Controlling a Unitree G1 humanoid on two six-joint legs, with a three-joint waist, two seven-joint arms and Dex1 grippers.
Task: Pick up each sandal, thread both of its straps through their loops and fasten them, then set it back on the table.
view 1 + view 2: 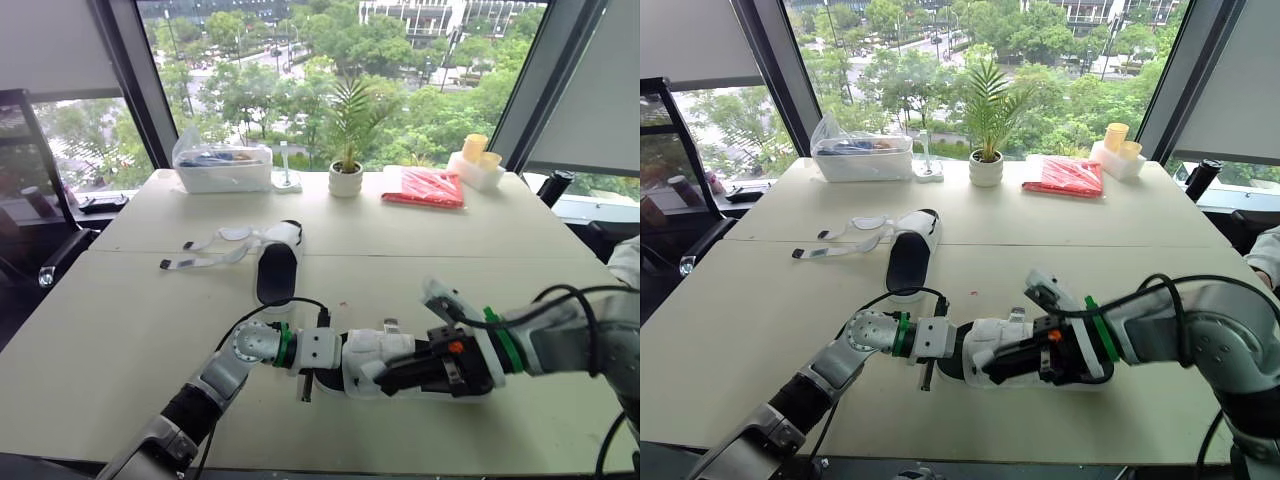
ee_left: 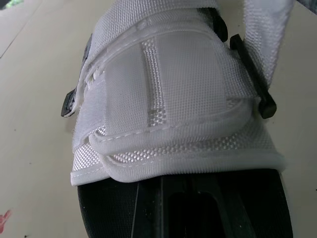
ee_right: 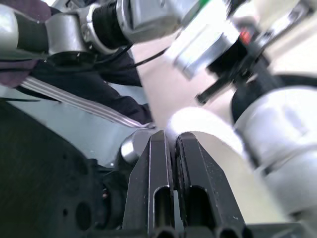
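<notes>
We see a white-strapped, black-soled sandal [image 1: 365,362] between the grippers. The right gripper [image 3: 173,139] is pressed together; the left gripper [image 1: 325,375] is, too.

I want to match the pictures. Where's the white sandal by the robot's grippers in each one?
Left eye: white sandal low centre, on the beige table, near its front.
Right eye: sandal, same place.
Left wrist: close up, straps showing.
Right wrist: probably the white blur.
Shared landmark: that table.

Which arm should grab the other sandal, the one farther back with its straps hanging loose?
Probably the left. The far sandal lies a bit left of the middle of the table, nearer the left gripper than the right gripper. Both are busy at the near sandal, though.
</notes>
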